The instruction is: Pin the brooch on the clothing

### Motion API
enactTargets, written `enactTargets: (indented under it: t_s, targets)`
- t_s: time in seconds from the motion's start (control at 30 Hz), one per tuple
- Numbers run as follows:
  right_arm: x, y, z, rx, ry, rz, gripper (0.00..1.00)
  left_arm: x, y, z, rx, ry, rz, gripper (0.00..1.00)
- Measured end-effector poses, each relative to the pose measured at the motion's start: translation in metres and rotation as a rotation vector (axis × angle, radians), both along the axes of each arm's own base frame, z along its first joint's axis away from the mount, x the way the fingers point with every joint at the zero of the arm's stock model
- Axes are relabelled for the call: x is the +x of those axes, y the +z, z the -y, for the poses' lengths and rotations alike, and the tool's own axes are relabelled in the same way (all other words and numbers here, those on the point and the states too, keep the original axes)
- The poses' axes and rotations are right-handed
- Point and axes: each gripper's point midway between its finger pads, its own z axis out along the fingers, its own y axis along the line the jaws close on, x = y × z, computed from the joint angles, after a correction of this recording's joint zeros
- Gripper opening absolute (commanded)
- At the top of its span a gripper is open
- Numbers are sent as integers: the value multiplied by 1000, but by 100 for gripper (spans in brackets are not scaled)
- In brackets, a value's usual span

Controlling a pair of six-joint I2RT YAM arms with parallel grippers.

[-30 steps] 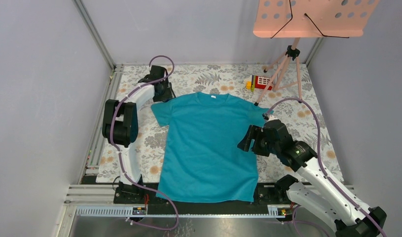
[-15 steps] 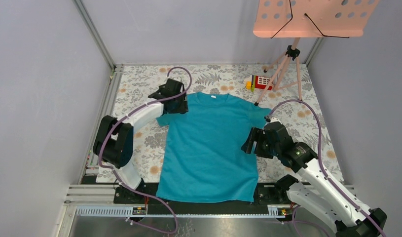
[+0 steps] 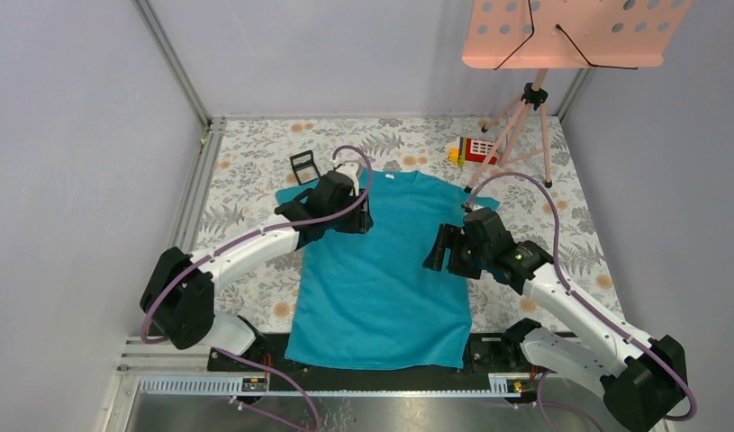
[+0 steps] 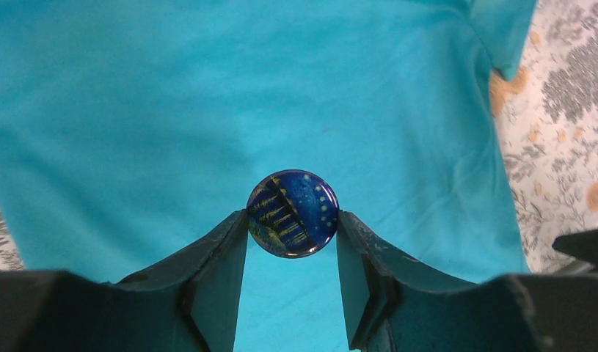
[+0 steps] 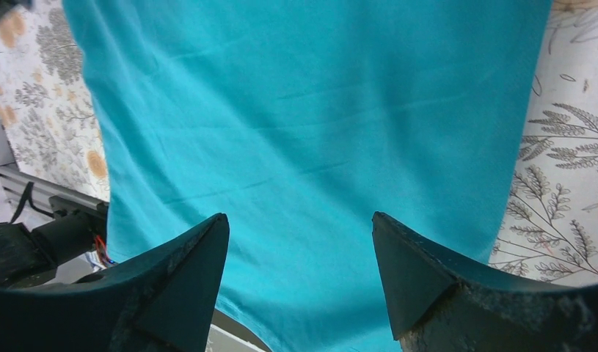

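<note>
Left claw (image 4: 292,220) pinching brooch (image 4: 293,213) by its edges, one finger pressing on each side. Brooch looking round, dark blue and shiny with yellow marks, hanging over teal shirt (image 4: 208,110) at top left part, near collar. Brooch not touching it. Right claw (image 5: 299,224) standing spread wide, holding nothing, hovering over shirt's right side. Shirt lying flat on flowery cloth (image 3: 255,171). Small black frame (image 3: 303,166) sitting just past left sleeve.
</note>
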Motion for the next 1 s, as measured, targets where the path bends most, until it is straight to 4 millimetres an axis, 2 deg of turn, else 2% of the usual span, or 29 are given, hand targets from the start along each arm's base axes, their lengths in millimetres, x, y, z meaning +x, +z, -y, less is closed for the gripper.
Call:
enactTargets:
  t_s: [0.23,0.5,0.8,1.0]
  targets:
    - [5,11,-5,53,0,15,78,-34,-5,16,-42,-126,26,45]
    - [8,19,-9,189,-24,-8,72,-75,0,44,-87,-330,98,45]
    - [8,29,-40,379,34,-68,57,-106,-9,51,-138,-449,127,45]
    - [6,37,-54,452,83,-96,51,-117,-4,61,-162,-517,159,44]
